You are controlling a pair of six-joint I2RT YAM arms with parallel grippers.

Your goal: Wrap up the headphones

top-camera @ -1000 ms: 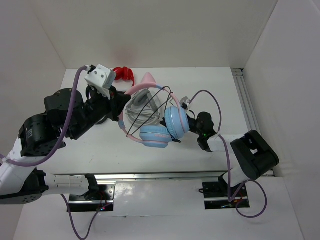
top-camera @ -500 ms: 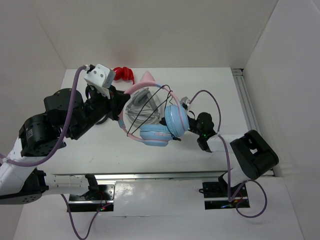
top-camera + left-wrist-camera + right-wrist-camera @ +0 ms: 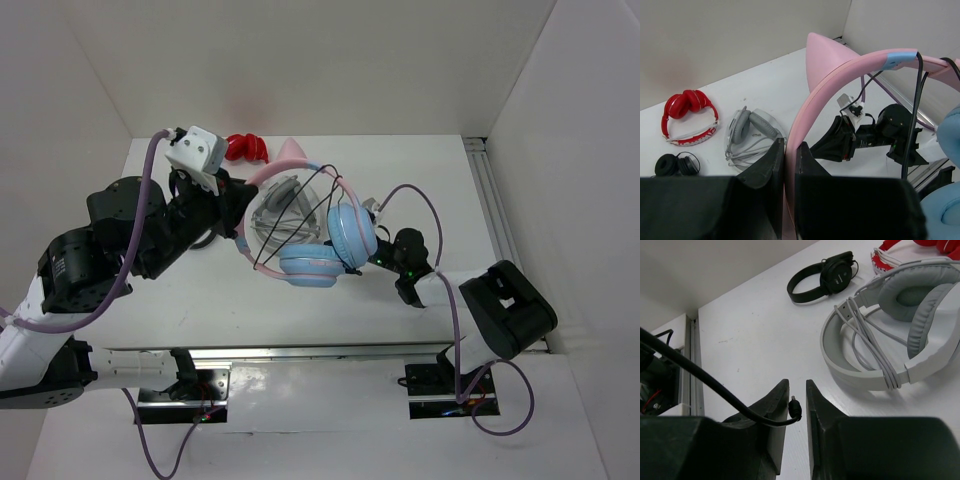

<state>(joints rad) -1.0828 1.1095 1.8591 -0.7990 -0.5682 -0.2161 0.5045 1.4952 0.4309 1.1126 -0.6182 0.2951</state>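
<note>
The headphones have a pink cat-ear headband, light blue earcups and a thin black cable looped across the band. They are lifted above the table's middle. My left gripper is shut on the pink headband; in the left wrist view the band runs between the closed jaws. My right gripper sits below the earcups. In the right wrist view its jaws stand narrowly apart. The cable's plug lies between them against the left finger, a gap showing to the right finger.
A grey-white pair of headphones lies on the table under the lifted pair, also in the right wrist view. A red pair lies at the back. A small black pair lies beside them. A metal rail runs along the right wall.
My left gripper has turned and shifted the headphones slightly back and left; the earcups swung with it. The right gripper has stayed almost in place.
</note>
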